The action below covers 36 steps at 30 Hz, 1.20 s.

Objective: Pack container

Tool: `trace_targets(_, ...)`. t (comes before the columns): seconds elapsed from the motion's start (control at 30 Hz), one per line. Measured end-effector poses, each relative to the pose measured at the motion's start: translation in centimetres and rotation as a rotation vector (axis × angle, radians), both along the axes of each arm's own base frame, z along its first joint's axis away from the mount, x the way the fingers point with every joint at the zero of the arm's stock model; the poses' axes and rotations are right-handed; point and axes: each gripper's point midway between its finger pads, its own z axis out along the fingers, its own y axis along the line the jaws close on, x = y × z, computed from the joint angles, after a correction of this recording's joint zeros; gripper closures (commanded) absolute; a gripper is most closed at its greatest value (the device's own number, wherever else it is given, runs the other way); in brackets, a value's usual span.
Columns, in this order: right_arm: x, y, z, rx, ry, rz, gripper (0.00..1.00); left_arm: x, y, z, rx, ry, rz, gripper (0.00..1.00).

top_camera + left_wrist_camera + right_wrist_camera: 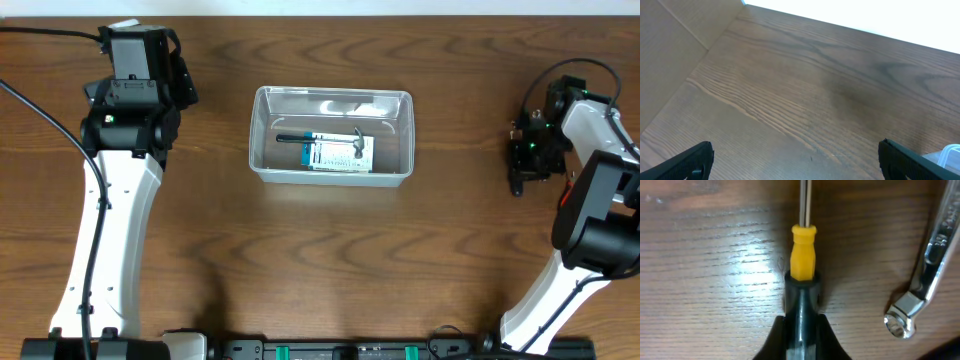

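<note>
Your left gripper (796, 167) hangs with its fingers spread wide, holding nothing. Your right gripper (801, 335) points downward, its fingers pinched around the screwdriver (803, 255) handle.

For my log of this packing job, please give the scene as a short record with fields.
container: centre of table, holds hammer and box
left gripper: open, empty, above table
right gripper: shut on screwdriver handle
wrench: on table beside screwdriver, apart from it
</note>
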Motion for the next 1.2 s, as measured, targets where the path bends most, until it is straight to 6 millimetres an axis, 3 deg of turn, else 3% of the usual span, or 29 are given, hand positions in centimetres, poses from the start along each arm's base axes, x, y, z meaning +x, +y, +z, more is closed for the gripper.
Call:
trace_targets(0.23,0.1,0.0,0.3,-0.002,-0.007,-0.006,0.99,0.0,0.0,0.0,0.0,0.0,0.0,0.02)
trace_targets(0.5,3.1,0.7,3.8,0.004,-0.111,0.015,0.99,0.0,0.0,0.0,0.0,0.0,0.0,0.02)
trace_targets(0.57,4.7,1.5,5.5,-0.001,-0.162,0.04,0.85,0.0,0.0,0.0,0.0,0.0,0.0,0.02)
trace_targets(0.63,6.7,2.6,8.2,-0.014,-0.244,0.076,0.52,0.0,0.0,0.0,0.0,0.0,0.0,0.02)
trace_targets(0.77,8.6,4.1,13.3,-0.037,-0.382,0.122,0.41,0.0,0.0,0.0,0.0,0.001,0.0,0.02)
trace_targets(0.83,8.2,4.9,15.2,-0.037,-0.405,0.16,0.42,0.0,0.0,0.0,0.0,0.0,0.0,0.02)
trace_targets(0.9,7.0,5.5,15.6,-0.031,-0.372,0.215,0.41,0.0,0.0,0.0,0.0,0.0,0.0,0.02)
trace_targets(1.0,4.3,6.3,14.6,-0.005,-0.26,0.327,0.39,0.0,0.0,0.0,0.0,0.0,0.0,0.02)
trace_targets(1.1,3.1,6.8,13.8,0.014,-0.204,0.417,0.38,0.0,0.0,0.0,0.0,0.0,0.0,0.02)
trace_targets(1.2,1.7,7.0,13.5,0.033,-0.155,0.526,0.31,0.0,0.0,0.0,0.0,0.0,0.0,0.02)
